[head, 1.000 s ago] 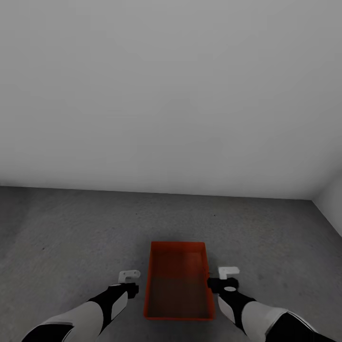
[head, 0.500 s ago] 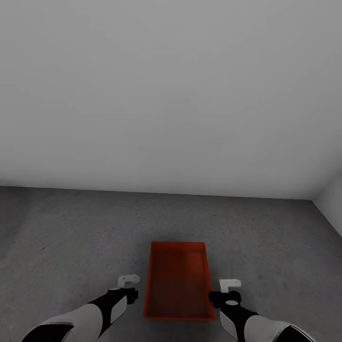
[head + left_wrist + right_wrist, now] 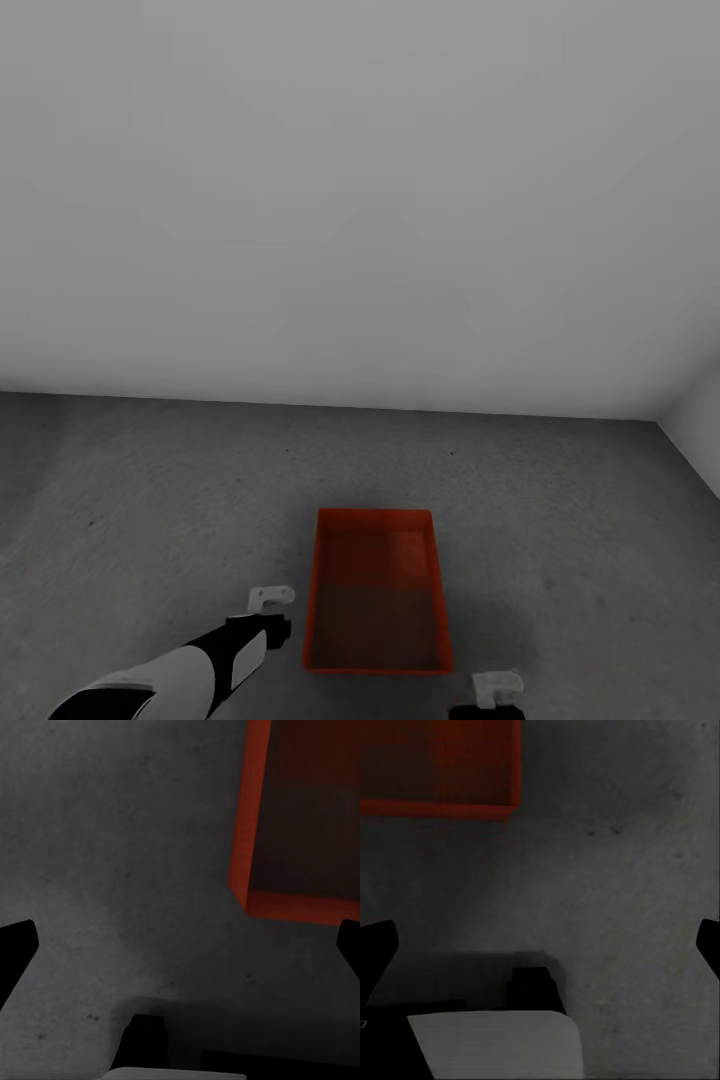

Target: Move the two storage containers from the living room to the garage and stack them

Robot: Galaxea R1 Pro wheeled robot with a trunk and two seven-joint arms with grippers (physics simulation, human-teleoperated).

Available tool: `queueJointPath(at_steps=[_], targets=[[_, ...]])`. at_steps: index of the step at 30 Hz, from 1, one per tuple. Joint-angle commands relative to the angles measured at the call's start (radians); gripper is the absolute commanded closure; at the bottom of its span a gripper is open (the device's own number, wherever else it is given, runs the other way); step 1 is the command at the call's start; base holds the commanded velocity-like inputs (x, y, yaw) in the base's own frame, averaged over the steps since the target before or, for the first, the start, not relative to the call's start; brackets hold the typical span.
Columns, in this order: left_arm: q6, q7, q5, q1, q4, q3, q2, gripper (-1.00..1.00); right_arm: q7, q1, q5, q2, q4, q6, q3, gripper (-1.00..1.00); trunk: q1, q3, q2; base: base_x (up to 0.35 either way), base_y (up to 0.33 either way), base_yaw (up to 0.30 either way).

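An orange-red storage container [image 3: 377, 590] rests upright on the dark grey concrete floor [image 3: 150, 500] of the garage, its long side running away from me. My left gripper [image 3: 270, 598] hangs just left of its near half, apart from it; in the left wrist view the left gripper [image 3: 180, 945] is open over bare floor, with the container [image 3: 300, 817] off to one side. My right gripper [image 3: 497, 685] sits near the container's near right corner, at the picture's lower edge. In the right wrist view the right gripper [image 3: 540, 945] is open, and a container corner [image 3: 435, 765] shows beyond it.
A plain pale grey wall [image 3: 360, 200] rises behind the container, and a second wall [image 3: 700, 430] meets it at the far right. Bare concrete stretches to the left and right of the box.
Both arms have drawn back from the container's sides toward me. The right gripper moved much further, down to the picture's lower edge. The container stayed put.
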Motion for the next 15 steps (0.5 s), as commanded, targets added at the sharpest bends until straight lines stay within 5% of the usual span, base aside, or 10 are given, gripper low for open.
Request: queueJointPath(at_steps=[1, 15], targets=[[0.003, 0.003, 0.007, 0.0, 0.0, 0.0, 0.0, -1.0, -0.001, 0.02, -0.009, 0.001, 0.003, -0.008, 0.009, -1.0, 0.0, -0.001, 0.0, 0.0, 0.0, 0.0], [-0.002, 0.004, 0.007, 0.034, 0.0, 0.0, 0.0, -1.0, -0.005, 0.081, -0.016, 0.001, 0.003, -0.015, 0.008, -1.0, 0.0, 0.018, 0.0, 0.0, 0.0, 0.0]])
